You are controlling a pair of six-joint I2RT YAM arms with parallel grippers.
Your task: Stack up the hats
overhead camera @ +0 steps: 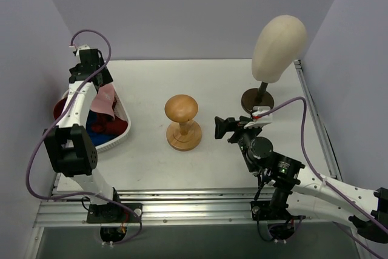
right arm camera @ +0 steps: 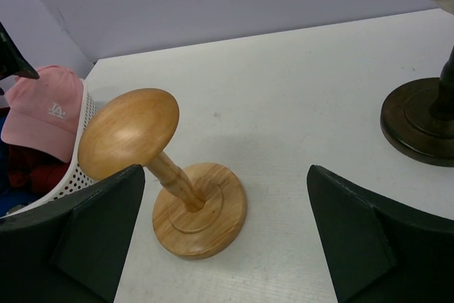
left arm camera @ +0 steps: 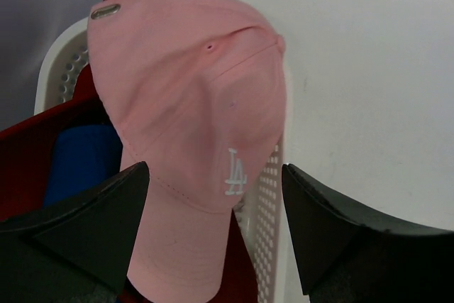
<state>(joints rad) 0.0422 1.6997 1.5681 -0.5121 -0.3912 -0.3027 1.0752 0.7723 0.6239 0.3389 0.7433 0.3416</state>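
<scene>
The pink baseball cap [left arm camera: 191,90] with a white LA logo lies on top of the pile in the white mesh basket [left arm camera: 268,196], its brim toward me. It also shows in the top view [overhead camera: 107,99] and the right wrist view [right arm camera: 41,108]. Under it lie a blue hat [left arm camera: 78,161], a red hat [left arm camera: 35,140] and dark red fabric [overhead camera: 113,127]. My left gripper [left arm camera: 216,235] hangs open just over the pink cap, its jaws either side of the brim. My right gripper [right arm camera: 227,239] is open and empty, facing the wooden stand.
The wooden mushroom-shaped stand [overhead camera: 182,122] is at the table's middle, also in the right wrist view [right arm camera: 135,133]. The cream mannequin head [overhead camera: 279,39] on its dark round base [right arm camera: 418,122] stands at the back right. The basket [overhead camera: 121,133] sits at the left edge by the wall.
</scene>
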